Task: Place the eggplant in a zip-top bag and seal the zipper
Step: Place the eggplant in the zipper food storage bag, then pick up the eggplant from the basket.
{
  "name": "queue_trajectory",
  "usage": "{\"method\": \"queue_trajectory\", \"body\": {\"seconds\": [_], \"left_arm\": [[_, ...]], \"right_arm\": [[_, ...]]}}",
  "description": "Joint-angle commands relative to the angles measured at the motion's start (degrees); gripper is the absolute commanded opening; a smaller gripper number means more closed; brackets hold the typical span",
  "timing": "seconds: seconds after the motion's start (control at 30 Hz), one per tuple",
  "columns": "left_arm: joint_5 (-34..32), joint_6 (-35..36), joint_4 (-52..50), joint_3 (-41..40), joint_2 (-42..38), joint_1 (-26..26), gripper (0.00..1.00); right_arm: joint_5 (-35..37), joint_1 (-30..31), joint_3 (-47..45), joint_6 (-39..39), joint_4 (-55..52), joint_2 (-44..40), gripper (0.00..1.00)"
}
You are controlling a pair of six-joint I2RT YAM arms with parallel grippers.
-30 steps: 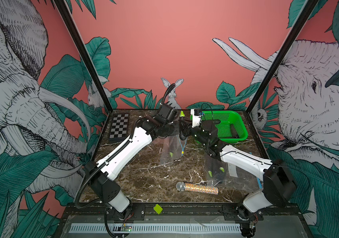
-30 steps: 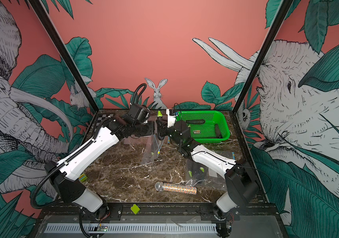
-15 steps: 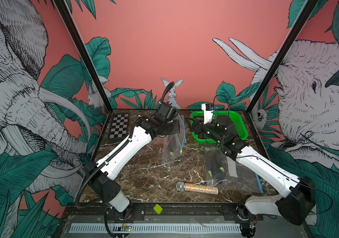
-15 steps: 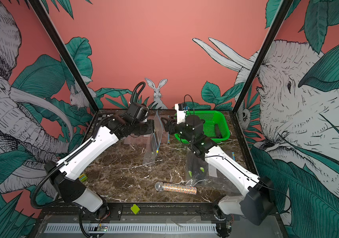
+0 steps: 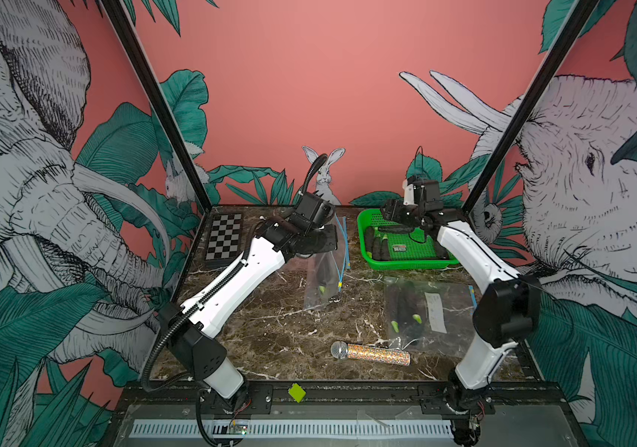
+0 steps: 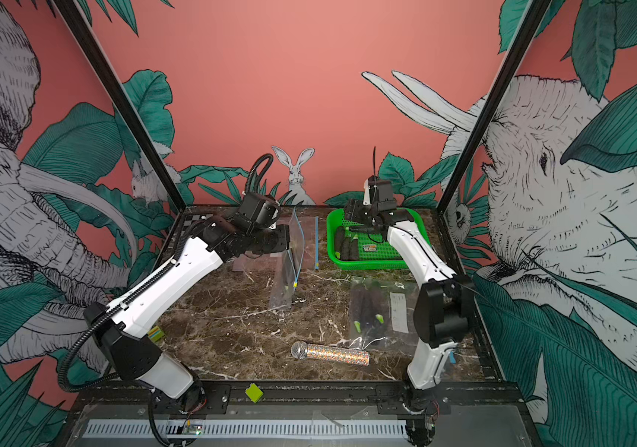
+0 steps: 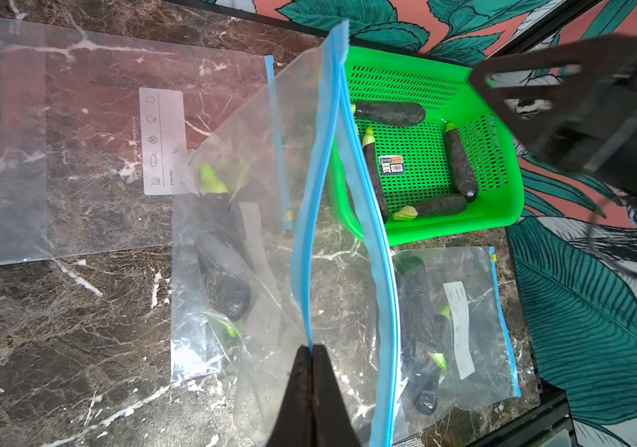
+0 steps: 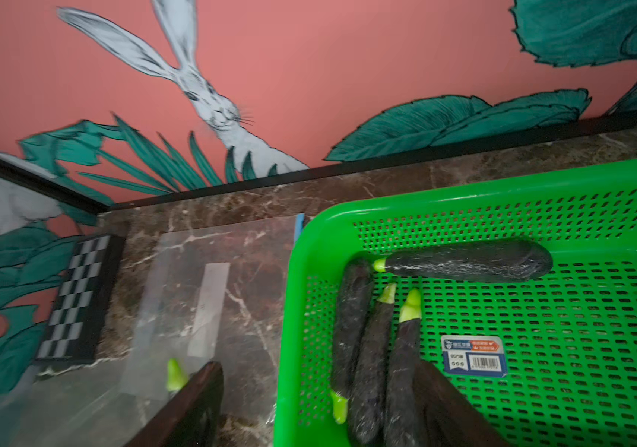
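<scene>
The eggplant (image 7: 224, 278) (dark, green-stemmed) lies inside the zip-top bag (image 7: 259, 216), which hangs at the centre of the frame in both top views. The bag's blue zipper (image 7: 328, 162) gapes, its two tracks apart along most of their length. My left gripper (image 7: 312, 354) is pinched tight on one track of the zipper, partway along, and carries the bag upright. I cannot tell whether the bag's bottom touches the marble table (image 5: 270, 329).

Right of centre, at the table's far edge, sits the green basket (image 5: 406, 266) with spare eggplants (image 8: 468, 260). My right gripper (image 8: 317, 365) hovers over the basket's left part, claw wide and empty. At lower right a second bag (image 5: 429, 309) lies flat with eggplants inside.

Step in hand, as I judge it: loading is done or nearly so — sealing has not begun. If another eggplant is wanted, the next move calls for lowering the wide claw onto one in the basket. Otherwise it calls for carrying that claw across to the zipper, pinching both tracks beside the left claw, and running along them.
</scene>
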Motion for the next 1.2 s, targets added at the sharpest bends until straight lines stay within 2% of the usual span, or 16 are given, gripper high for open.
{"method": "queue_trajectory", "body": {"seconds": [0.0,0.17,0.33,0.8,0.93,1.17], "left_arm": [[-0.4,0.1,0.7,-1.2,-2.2,0.4,0.0],[-0.4,-0.2,0.8,-2.1,-2.9,0.4,0.0],[-0.7,-0.1,1.0,-3.0,-3.3,0.4,0.0],[0.4,0.1,1.6,-3.3,-3.0,0.4,0.0],[0.5,0.0,1.7,-3.5,-3.0,0.4,0.0],[0.5,0.0,1.9,-3.8,-3.2,0.4,0.0]], "right_arm": [[3.3,-0.2,6.0,-2.9,-7.2,6.5,0.76],[4.7,-0.1,15.2,-3.9,-11.9,17.2,0.76],[5.7,0.0,19.6,-4.5,-15.2,23.0,0.76],[7.5,0.1,16.9,-4.7,-16.2,26.2,0.61],[7.3,0.1,15.9,-4.7,-16.0,27.1,0.52],[7.3,0.1,14.4,-4.6,-15.5,28.8,0.51]]}}
